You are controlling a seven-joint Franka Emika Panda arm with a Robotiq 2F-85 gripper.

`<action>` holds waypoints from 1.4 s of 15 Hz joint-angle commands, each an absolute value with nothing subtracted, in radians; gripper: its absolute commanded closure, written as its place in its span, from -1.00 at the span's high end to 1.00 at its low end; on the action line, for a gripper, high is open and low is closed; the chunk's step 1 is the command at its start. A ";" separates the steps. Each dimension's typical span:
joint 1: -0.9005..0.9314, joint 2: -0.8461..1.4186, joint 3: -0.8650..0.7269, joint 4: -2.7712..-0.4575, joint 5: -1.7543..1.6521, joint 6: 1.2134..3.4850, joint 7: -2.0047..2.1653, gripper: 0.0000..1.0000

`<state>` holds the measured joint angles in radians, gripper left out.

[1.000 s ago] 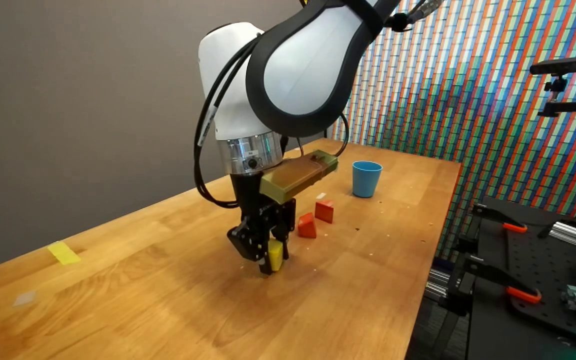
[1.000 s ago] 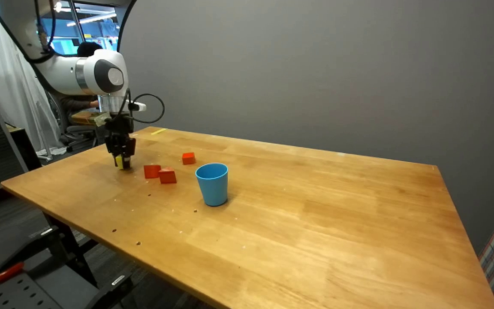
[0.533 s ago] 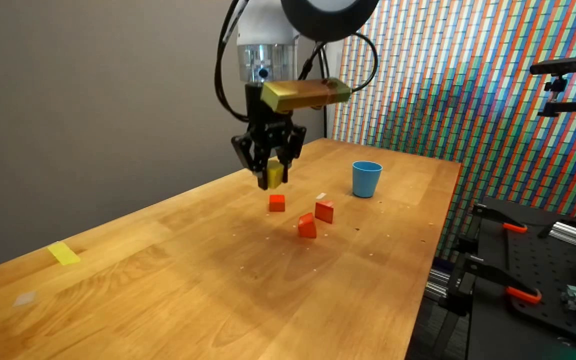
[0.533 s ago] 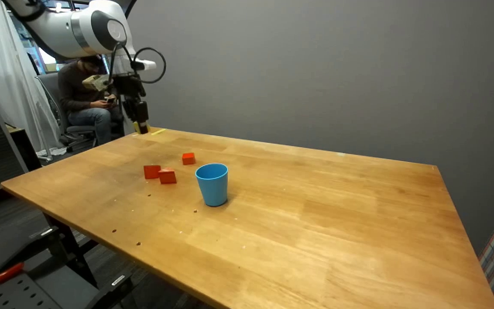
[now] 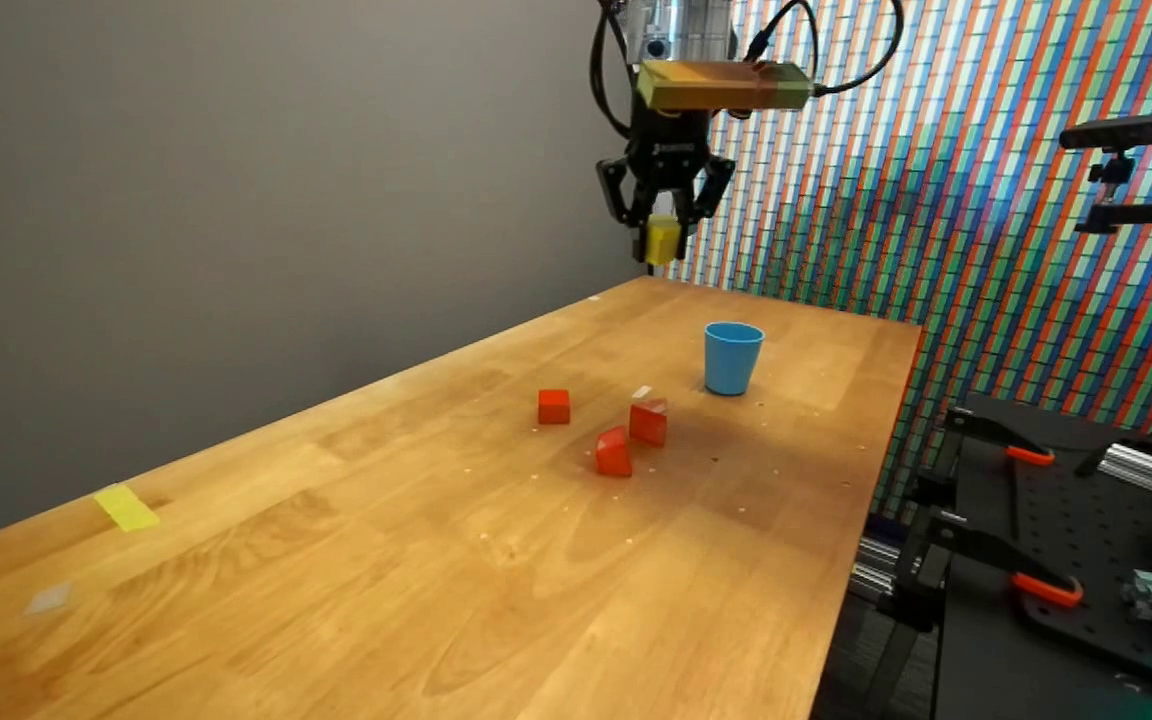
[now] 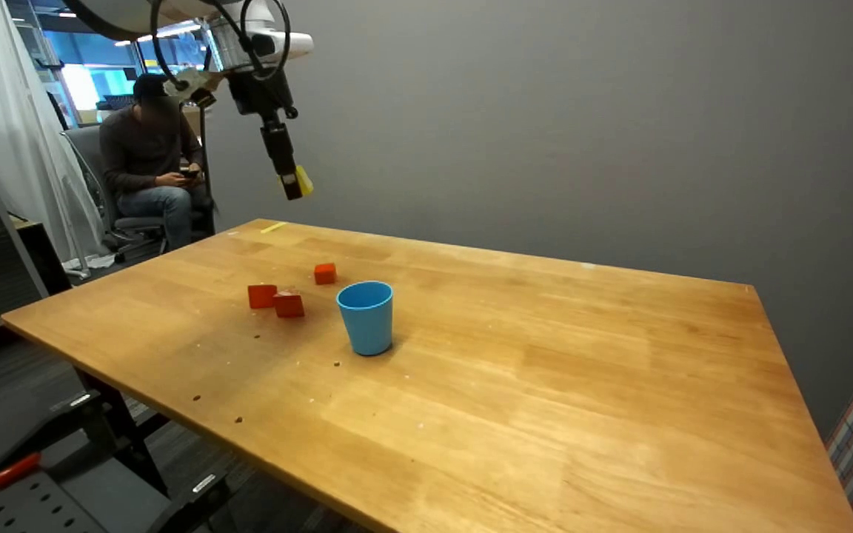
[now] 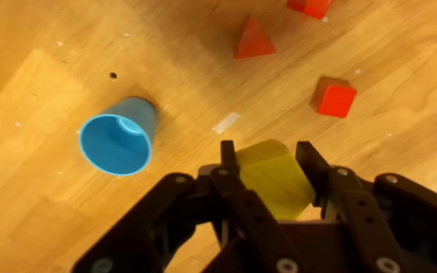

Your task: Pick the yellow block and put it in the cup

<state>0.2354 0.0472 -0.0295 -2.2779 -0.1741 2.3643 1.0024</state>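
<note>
Gripper pinches the yellow block from both sides, holding it well clear of the wooden table in both exterior views. Wrist view, clock positions taken from the yellow block: upright blue cup between 9 and 10 o'clock, well apart; red cube at 1 o'clock; red triangular block at 12 o'clock.

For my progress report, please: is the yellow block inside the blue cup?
No, in the wrist view the hand grips the yellow block away from the blue cup.
</note>
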 commanded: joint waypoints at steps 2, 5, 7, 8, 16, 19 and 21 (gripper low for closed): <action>0.104 -0.040 -0.025 -2.395 -0.175 2.356 1.137 -0.64; 0.039 0.006 -0.034 -2.398 -0.145 2.342 1.202 -0.64; 0.011 0.035 -0.039 -2.399 -0.091 2.363 1.195 -0.64; 0.002 0.056 -0.040 -2.393 -0.071 2.368 1.197 -0.64; -0.003 0.183 -0.060 -2.359 -0.053 2.455 1.229 -0.64; -0.001 0.210 -0.078 -2.355 -0.054 2.522 1.244 -0.64; -0.001 0.221 -0.091 -2.357 -0.049 2.557 1.246 -0.64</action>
